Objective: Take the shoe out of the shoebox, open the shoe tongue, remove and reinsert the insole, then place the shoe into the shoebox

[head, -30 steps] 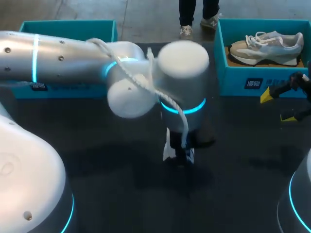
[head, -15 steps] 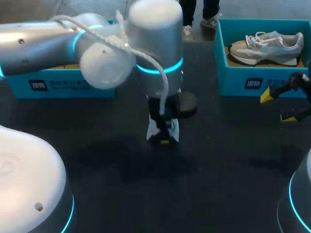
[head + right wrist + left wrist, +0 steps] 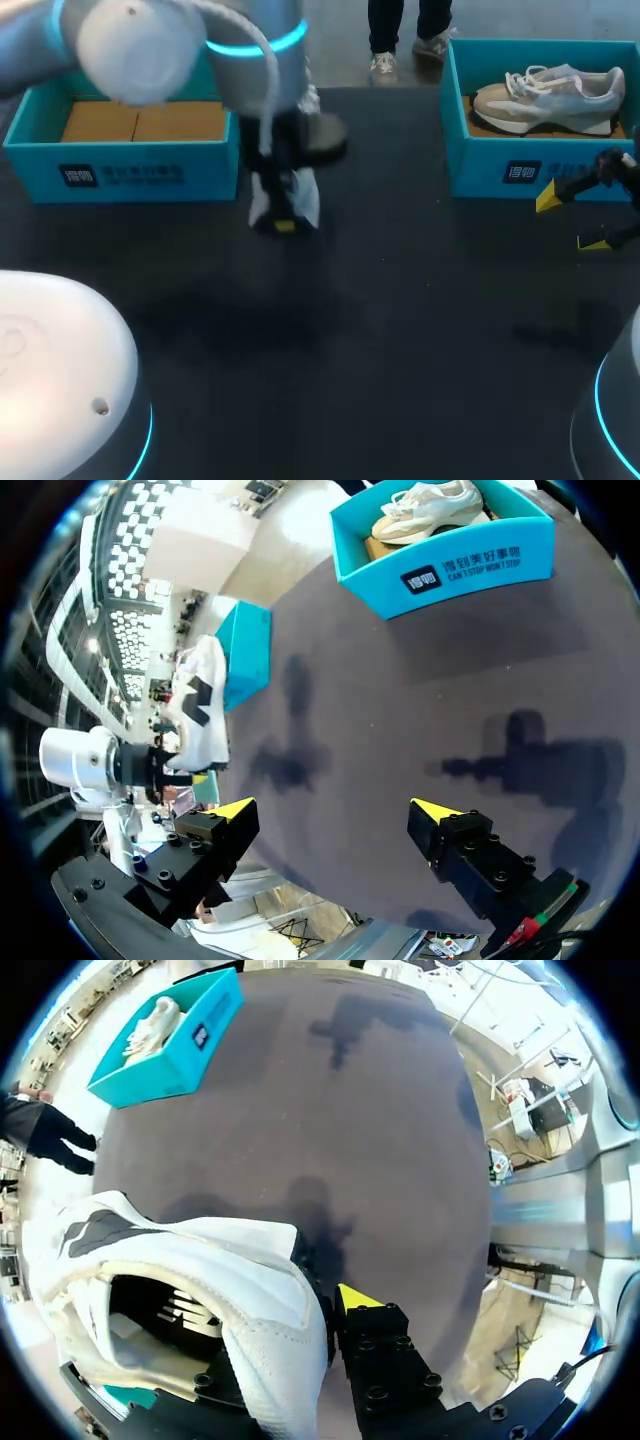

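A white shoe with black marks [image 3: 298, 198] hangs roughly level above the dark table, just in front of the left teal shoebox [image 3: 120, 175]. My left gripper [image 3: 283, 222] is shut on its heel collar. In the left wrist view the shoe [image 3: 230, 1290] fills the space beside one yellow fingertip [image 3: 356, 1297]; the other finger is hidden inside the shoe. The left shoebox holds only brown cardboard. My right gripper [image 3: 588, 218] stands open and empty at the table's right edge, and its own view [image 3: 335, 810] shows nothing between its fingers.
A second teal shoebox [image 3: 500, 170] at the back right holds a beige sneaker [image 3: 545, 98]; it also shows ahead of the right gripper [image 3: 440, 555]. Dark bare table [image 3: 400, 300] lies between the two arms.
My left arm has carried the white shoe left and toward the back, from the table's middle to the front of the left shoebox. The right arm has stayed still.
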Controlling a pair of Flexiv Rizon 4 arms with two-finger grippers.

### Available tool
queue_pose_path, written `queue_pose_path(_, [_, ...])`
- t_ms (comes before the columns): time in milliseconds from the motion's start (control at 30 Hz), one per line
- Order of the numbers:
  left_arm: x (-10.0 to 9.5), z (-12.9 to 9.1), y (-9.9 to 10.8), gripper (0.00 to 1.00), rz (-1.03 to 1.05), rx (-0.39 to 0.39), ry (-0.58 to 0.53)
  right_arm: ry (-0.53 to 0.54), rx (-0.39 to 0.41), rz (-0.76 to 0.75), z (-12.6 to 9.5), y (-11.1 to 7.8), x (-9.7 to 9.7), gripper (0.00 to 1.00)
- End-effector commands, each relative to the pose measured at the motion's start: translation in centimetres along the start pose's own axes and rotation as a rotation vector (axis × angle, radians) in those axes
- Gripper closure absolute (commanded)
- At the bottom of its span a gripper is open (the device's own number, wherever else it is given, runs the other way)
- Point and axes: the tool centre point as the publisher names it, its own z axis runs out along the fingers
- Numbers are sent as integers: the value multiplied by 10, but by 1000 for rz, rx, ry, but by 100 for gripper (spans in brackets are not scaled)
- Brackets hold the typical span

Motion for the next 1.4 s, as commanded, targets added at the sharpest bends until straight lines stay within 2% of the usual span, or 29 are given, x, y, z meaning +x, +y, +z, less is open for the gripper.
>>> queue_pose_path(33, [-15,-44,38,100,7,22,16,-4,-1,2,1,0,0,0])
queue_pose_path(133, [-29,-54,49,100,-75,-30,-15,-4,-1,2,1,0,0,0])
queue_pose_path(900, [-29,-54,49,100,-75,-30,-15,-4,-1,2,1,0,0,0])
queue_pose_path(967, [-36,-63,56,100,-74,-1,3,-4,-1,2,1,0,0,0])
queue_pose_path(1133, [-53,-82,78,100,-91,-6,-43,-4,-1,2,1,0,0,0])
queue_pose_path(1400, [-89,-100,127,100,-66,-2,-37,-4,-1,2,1,0,0,0])
